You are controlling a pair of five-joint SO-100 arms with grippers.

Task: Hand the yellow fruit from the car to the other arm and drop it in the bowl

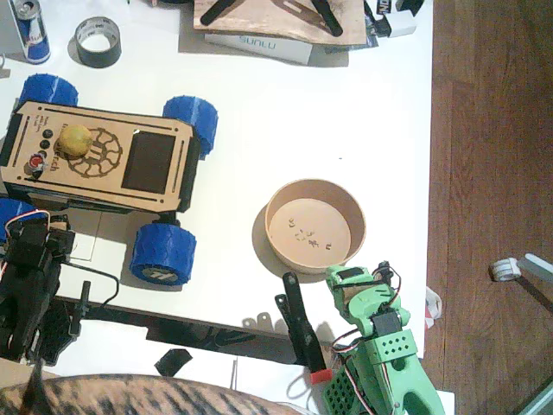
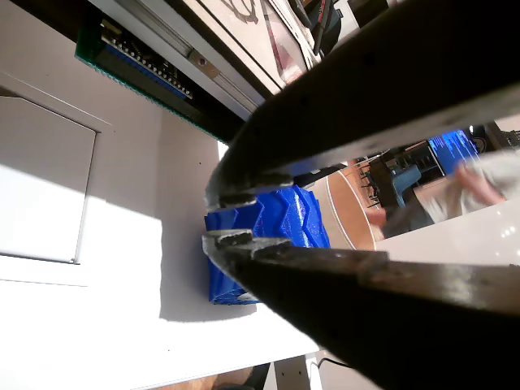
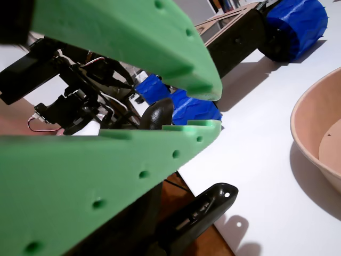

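Resting on the car's (image 1: 99,156) deck, over the engraved wheel emblem, the fruit (image 1: 76,140) is seen at the upper left of the fixed view; it is touched by neither gripper. The car is parked on the white table (image 1: 285,130); four blue wheels are visible, one (image 1: 162,251) at the near right corner. The bowl (image 1: 314,226) is placed to the car's right, well apart from it, and is seen holding only specks on its bottom. The left arm (image 1: 26,285), black, is positioned at the lower left, just below the car's near edge; its gripper (image 2: 218,218) is shown in a wrist view with jaws nearly pressed together, a thin gap between the tips and nothing pinched; a blue wheel (image 2: 268,244) is seen just behind them. The green arm (image 1: 380,346) is placed at the lower right, just below the bowl; its gripper (image 3: 213,111) is shown in a wrist view with jaws slightly parted and nothing held; the bowl's wall (image 3: 314,133) is seen to the right. A black tape roll (image 1: 98,41) and a can (image 1: 32,30) are noted at the table's far left edge.
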